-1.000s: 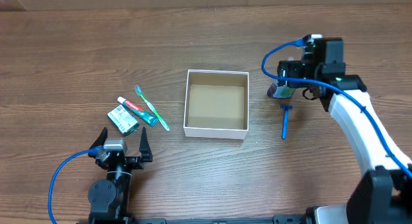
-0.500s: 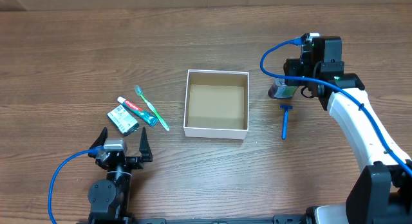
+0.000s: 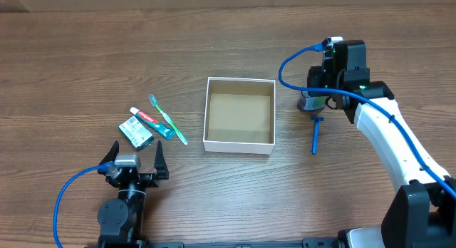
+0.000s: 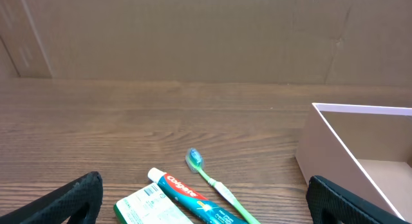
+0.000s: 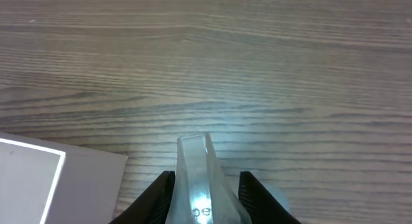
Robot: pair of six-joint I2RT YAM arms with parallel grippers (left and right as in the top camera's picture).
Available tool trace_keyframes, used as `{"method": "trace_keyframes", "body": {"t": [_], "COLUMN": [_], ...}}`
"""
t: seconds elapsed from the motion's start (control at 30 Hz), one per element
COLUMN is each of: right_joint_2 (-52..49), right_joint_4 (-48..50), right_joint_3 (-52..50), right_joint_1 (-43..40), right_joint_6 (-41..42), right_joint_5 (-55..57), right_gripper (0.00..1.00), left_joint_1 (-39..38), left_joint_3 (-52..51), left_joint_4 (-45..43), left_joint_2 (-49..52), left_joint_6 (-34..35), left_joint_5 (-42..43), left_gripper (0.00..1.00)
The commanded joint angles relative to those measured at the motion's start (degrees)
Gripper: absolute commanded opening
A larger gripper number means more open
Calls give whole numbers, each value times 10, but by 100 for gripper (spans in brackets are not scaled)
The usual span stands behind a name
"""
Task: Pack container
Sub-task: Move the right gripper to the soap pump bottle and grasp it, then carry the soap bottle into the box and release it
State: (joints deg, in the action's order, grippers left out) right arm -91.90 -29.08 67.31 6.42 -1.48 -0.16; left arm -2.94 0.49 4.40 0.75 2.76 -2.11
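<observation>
The left arm sits folded low, its left gripper [image 3: 135,159] with jaws spread wide (both tips edge its wrist view). The right arm stretches forward, elbow bent, right gripper [image 3: 312,100] angled down, jaws closed against a translucent object [image 5: 199,179].

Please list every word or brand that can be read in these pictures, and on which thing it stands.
"Colgate": on the toothpaste tube.
Green-and-white carton: print too small to read.
Clear item in the right gripper: letters blurred, unreadable.
</observation>
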Motion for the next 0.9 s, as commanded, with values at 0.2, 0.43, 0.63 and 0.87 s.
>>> {"method": "trace_keyframes", "body": {"t": [0.2, 0.43, 0.63, 0.87], "right_joint_2": [88, 205, 215, 114], "right_joint_4": [-58, -71, -62, -18], "right_joint_3": [100, 106, 106, 106], "right_joint_1": [12, 91, 196, 267], "right_joint_6": [33, 162, 213, 214], "right_joint_5": [52, 58, 118, 178], "right_gripper": [28, 27, 27, 27], "left_joint_1": [4, 4, 4, 4], "left_joint_3": [-2, -2, -2, -2], "left_joint_4": [-2, -2, -2, -2], "left_joint_2": [-5, -5, -5, -5], "left_joint_6": [-11, -11, -11, -11], "left_joint_5": [5, 5, 5, 5], "left_gripper": [100, 100, 100, 100]}}
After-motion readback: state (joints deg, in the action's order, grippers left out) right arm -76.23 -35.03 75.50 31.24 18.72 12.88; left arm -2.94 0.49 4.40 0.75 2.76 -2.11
